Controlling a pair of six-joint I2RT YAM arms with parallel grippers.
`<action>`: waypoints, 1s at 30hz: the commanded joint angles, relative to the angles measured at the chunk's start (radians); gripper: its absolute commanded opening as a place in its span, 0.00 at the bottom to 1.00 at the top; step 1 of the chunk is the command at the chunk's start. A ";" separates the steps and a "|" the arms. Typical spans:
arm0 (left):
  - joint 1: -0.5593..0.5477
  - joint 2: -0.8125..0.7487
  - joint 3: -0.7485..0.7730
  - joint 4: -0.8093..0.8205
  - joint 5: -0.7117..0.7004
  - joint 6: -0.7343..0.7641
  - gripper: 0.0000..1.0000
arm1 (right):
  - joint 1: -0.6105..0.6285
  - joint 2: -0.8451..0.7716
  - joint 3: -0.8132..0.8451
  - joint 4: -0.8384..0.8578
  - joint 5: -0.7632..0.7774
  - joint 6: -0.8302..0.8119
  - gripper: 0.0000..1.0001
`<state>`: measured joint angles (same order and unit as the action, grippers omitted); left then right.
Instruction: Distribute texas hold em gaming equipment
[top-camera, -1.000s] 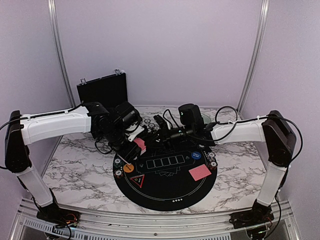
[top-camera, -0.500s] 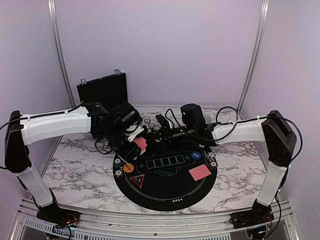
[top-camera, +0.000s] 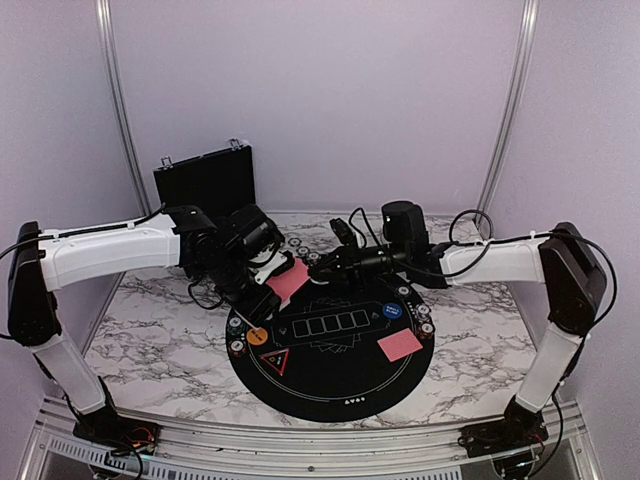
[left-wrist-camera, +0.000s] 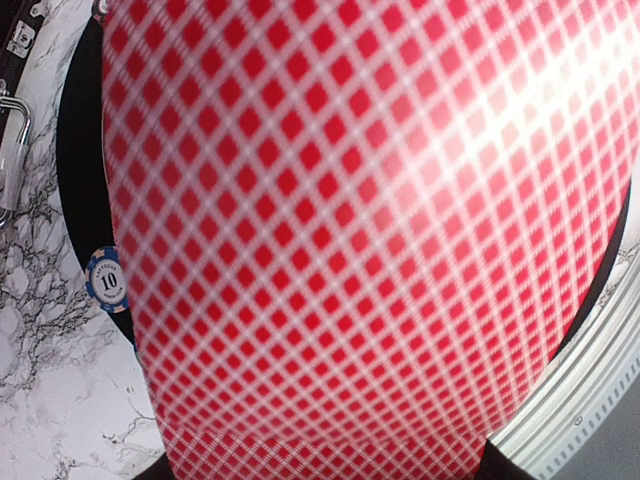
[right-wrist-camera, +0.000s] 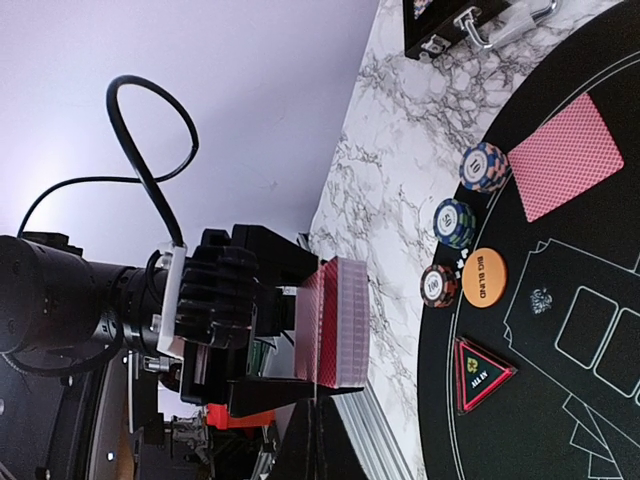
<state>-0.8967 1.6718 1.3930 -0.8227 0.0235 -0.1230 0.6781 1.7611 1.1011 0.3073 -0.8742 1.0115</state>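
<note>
Near side: dealt card (top-camera: 400, 346) lay flat on the mat (top-camera: 340, 385), right of centre. Above the mat's far-left edge, left claw (top-camera: 262, 297) grasped the deck (right-wrist-camera: 335, 320). Right claw (top-camera: 318, 266) was clenched, apparently on the top card (top-camera: 290, 279), which hung between both claws, clear of the counter (top-camera: 150, 330).

Risk: a thin edge pinch could slip, or friction could drag a second card out, dropping it onto the chips (right-wrist-camera: 455, 222) below.

Top card was back-up, its long axis seemingly running from deck to right claw. Case (top-camera: 205, 180) stood behind.
</note>
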 joint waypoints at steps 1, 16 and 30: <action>-0.002 -0.037 -0.008 0.019 -0.011 0.007 0.50 | -0.028 -0.035 -0.023 0.057 -0.024 0.032 0.00; 0.001 -0.036 -0.013 0.020 -0.014 0.014 0.50 | -0.141 -0.092 -0.088 0.035 -0.034 0.001 0.00; 0.003 -0.027 -0.006 0.020 -0.011 0.023 0.50 | -0.327 -0.022 -0.027 -0.257 0.102 -0.283 0.00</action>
<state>-0.8967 1.6711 1.3846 -0.8162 0.0177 -0.1146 0.3779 1.6924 1.0103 0.1490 -0.8318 0.8452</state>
